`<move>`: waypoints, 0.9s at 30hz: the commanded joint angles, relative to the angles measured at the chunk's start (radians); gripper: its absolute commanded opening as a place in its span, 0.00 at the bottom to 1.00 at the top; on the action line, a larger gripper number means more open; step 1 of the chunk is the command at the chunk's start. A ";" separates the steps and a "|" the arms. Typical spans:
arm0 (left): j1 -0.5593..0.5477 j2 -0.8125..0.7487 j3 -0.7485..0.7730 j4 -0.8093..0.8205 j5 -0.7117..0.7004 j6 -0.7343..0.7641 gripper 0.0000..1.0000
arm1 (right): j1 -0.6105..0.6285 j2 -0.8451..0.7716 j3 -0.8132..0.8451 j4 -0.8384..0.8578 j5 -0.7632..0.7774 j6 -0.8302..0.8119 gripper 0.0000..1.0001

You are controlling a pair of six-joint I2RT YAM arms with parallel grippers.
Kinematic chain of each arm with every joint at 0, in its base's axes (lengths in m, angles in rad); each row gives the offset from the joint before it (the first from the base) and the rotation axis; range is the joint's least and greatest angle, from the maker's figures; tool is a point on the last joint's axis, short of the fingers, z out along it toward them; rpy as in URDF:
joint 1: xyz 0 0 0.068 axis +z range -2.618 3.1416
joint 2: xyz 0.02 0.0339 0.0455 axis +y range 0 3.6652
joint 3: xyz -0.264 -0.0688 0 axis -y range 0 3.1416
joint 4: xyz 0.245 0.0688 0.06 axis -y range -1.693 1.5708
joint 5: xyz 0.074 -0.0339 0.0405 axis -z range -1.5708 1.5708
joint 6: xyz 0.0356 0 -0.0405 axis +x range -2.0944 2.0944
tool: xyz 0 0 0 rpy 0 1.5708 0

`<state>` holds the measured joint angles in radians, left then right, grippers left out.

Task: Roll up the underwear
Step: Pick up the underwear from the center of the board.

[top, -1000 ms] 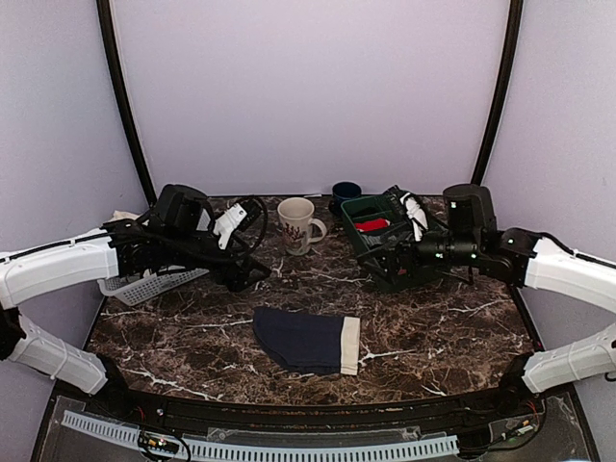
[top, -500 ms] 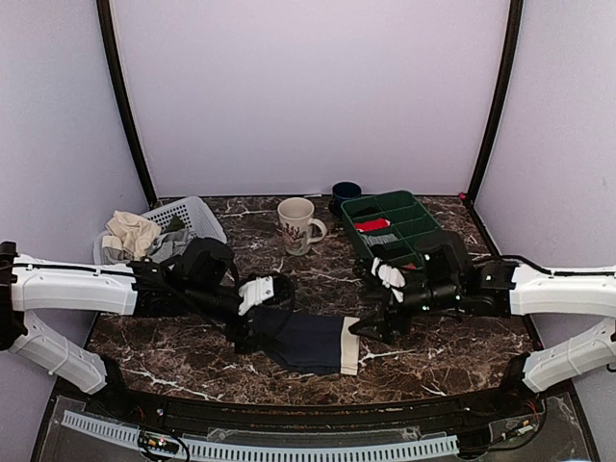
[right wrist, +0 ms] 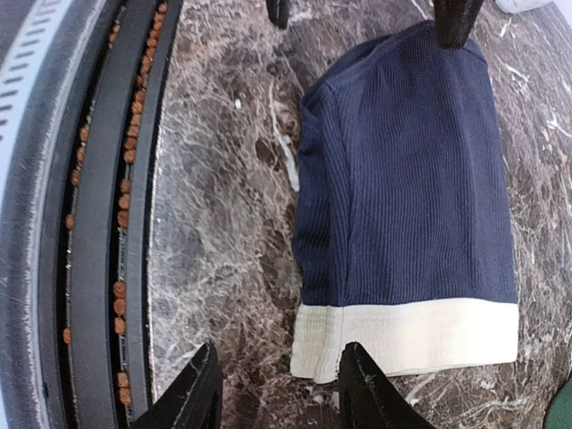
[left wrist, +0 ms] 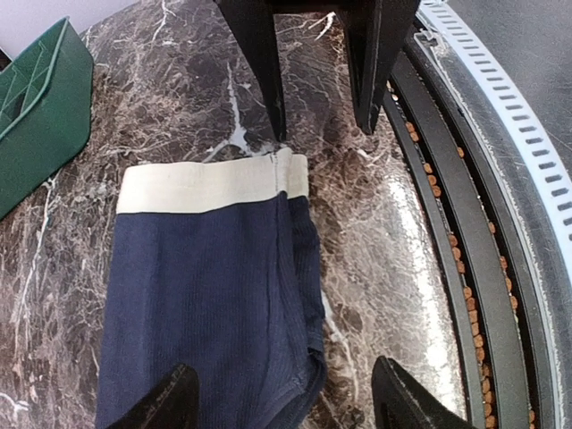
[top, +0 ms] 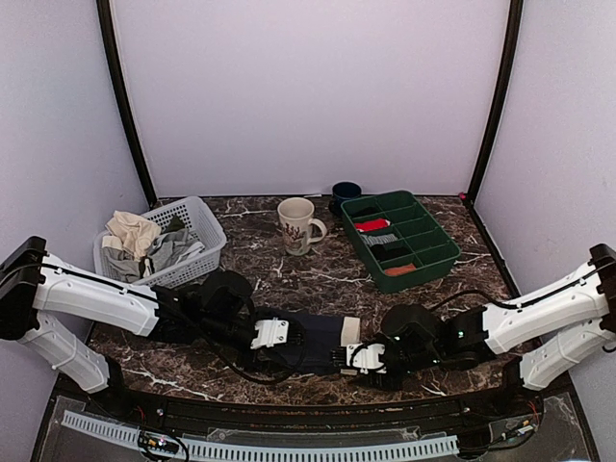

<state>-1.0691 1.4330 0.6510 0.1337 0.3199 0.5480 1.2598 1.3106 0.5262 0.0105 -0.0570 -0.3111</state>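
Observation:
The underwear (top: pixel 310 332) lies flat near the table's front edge, dark navy with a cream waistband (top: pixel 350 332) at its right end. My left gripper (top: pixel 277 337) is low at its left end. In the left wrist view the open left gripper (left wrist: pixel 286 404) straddles the near hem corner of the underwear (left wrist: pixel 206 286), with one fingertip (left wrist: pixel 170 404) over cloth and the other over marble. My right gripper (top: pixel 362 358) is at the waistband end. It stands open (right wrist: pixel 279 393) around the near corner of the waistband (right wrist: pixel 402 335). Neither has closed on the cloth.
A floral mug (top: pixel 298 223) and a dark cup (top: pixel 346 192) stand at the back. A green divided tray (top: pixel 435 258) with small rolled bundles is back right. A white basket (top: pixel 200 214) of clothes is on the left. Black rails (left wrist: pixel 465 268) run along the front edge.
Both arms have come down from the back of the table to the two ends of the underwear at the front edge. Both pairs of jaws have narrowed.

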 commanded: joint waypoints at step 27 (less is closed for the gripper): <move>-0.028 0.024 -0.046 -0.002 -0.001 0.129 0.50 | 0.082 0.222 0.056 0.028 0.290 -0.065 0.00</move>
<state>-1.0874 1.4395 0.6201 0.1551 0.2928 0.6186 1.3319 1.5307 0.5880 0.0593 0.1978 -0.3630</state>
